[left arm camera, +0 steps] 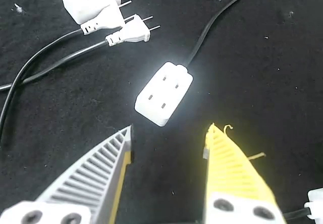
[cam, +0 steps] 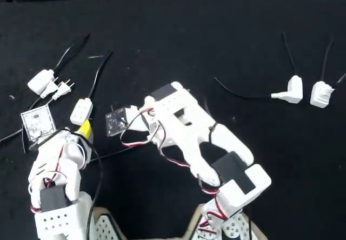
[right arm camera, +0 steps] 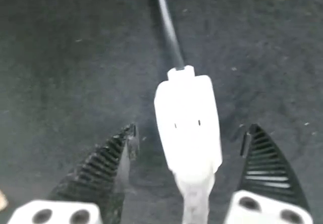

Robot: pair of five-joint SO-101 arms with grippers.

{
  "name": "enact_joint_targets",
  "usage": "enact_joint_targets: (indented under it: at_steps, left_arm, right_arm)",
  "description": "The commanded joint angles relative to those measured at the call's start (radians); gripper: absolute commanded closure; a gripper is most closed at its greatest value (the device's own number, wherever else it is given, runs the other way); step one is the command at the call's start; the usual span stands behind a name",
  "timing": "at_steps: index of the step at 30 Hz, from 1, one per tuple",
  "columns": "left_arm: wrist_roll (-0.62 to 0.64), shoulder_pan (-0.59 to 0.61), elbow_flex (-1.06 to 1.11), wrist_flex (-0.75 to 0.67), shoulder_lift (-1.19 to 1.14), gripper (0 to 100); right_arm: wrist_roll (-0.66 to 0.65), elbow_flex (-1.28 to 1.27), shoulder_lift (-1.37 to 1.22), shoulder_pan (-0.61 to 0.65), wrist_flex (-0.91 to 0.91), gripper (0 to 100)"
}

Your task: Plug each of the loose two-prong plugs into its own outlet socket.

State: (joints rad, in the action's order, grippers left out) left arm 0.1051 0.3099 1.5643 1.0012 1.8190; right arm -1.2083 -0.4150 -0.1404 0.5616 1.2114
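Right pincer (right arm camera: 192, 128) stands spread, with a white cord end (right arm camera: 187, 138) lying between its fingers. The long axis runs straight along them, and the black cord (right arm camera: 166, 27) leads away ahead. Left pincer (left arm camera: 170, 127), spread too, has the socket block (left arm camera: 164, 93) just ahead of its tips, lying slantwise. Loose plugs (left arm camera: 128, 32) lie farther beyond.

Outlet socket (cam: 81, 111) near left pincer (cam: 82, 131), black table (cam: 216, 34).
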Motion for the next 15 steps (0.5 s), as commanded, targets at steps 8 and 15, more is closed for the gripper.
enact_joint_targets:
  at_steps: [8, 15]
  left_arm:
    - [0.008, 0.012, -0.056, -0.015, 0.005, 77]
    - [0.008, 0.01, -0.048, -0.017, 0.005, 77]
  right_arm:
    - [-0.011, -0.065, -0.002, -0.092, -0.206, 82.1]
    - [0.005, -0.042, 0.079, -0.216, -0.077, 98.2]
